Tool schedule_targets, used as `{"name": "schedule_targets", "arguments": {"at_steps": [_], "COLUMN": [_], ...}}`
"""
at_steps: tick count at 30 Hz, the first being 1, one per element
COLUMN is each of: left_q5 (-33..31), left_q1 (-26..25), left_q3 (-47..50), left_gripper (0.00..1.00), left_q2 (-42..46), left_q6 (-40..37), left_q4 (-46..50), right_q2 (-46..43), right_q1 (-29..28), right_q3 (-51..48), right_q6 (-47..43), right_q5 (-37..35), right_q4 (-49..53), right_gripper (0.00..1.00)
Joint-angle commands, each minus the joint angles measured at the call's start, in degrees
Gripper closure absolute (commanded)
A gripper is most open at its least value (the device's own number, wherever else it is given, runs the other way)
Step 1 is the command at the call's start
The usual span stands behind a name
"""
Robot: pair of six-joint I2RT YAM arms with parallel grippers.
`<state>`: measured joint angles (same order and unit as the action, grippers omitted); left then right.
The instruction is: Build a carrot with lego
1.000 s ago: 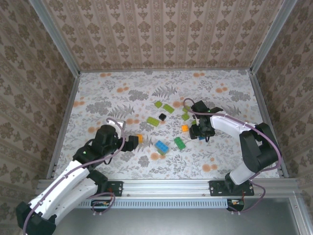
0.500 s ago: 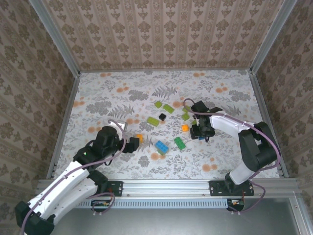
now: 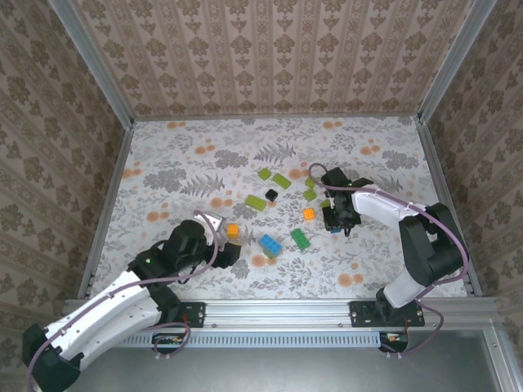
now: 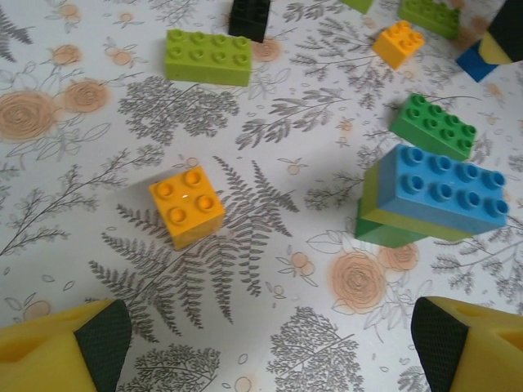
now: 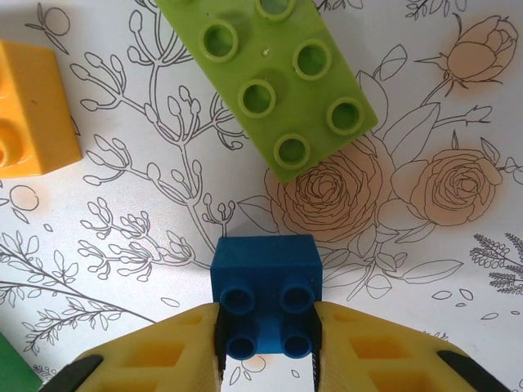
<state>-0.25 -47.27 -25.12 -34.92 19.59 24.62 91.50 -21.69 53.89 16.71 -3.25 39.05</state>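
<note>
Left tool (image 4: 270,347) spread wide and well above the flowered tabletop (image 4: 245,278), nothing between its yellow fingers (image 4: 49,351), black pads turned inward at the two lower corners of the left wrist view. Nearest ahead of it, a small orange brick (image 4: 186,204), studs up, flat on the tabletop, touching neither finger. Farther right, a stack (image 4: 429,196) of a blue brick on yellow and green ones, with a dark green brick (image 4: 433,126) just behind it. Beyond, a long lime-green brick (image 4: 208,55), a black brick (image 4: 249,16) at the top edge and a second orange brick (image 4: 398,42), all separate. Right tool (image 5: 265,347) clamped narrow on a small blue brick (image 5: 264,269), one yellow finger against each side, studs toward the wrist camera; on the tabletop or just off it, impossible to tell. Just past that brick and apart from it, a lime-green brick (image 5: 278,90) lying studs up; off to the left, an orange brick (image 5: 29,122) cut by the frame edge. From above, the lego (image 3: 281,180) scattered loose about the middle of the tabletop between the two arms, lime-green and orange pieces lying singly, unjoined; left tool at the near left of the scatter, right tool at its right edge.
</note>
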Motion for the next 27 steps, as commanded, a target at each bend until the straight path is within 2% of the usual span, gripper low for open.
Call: {"name": "schedule_targets", "arguments": {"at_steps": [1,7,13,18,27], "left_q5": [0.24,-0.43,-0.54,-0.45,-0.6], "left_q1": [-0.62,-0.64,-0.7,-0.68,-0.8], "left_q3": [0.6,1.3,1.57,1.54,1.49], "left_gripper": [0.09,0.09,0.09,0.09,0.09], "left_q2": [1.16,1.22,1.71,1.5,1.87], "left_q6": [-1.65,-1.53,-1.52,-1.49,-1.49], "left_q4": [-1.72,-2.39,-2.58,-2.61,-2.23], "right_q2": [-0.43,-5.73,-6.71,-4.01,3.35], "right_q1": [-0.18,-2.69,-11.32,-18.4,-23.89], "right_q3": [-0.44,3.11,11.05,19.12,27.85], "right_q6": [0.3,-0.11,-1.28,-4.39,-6.69], "right_q5": [2.14,4.14,3.97,4.98,4.8], "right_q4": [1.18,4.74,11.81,16.75,19.66], "right_gripper": [0.7,0.73,0.73,0.72,0.72]}}
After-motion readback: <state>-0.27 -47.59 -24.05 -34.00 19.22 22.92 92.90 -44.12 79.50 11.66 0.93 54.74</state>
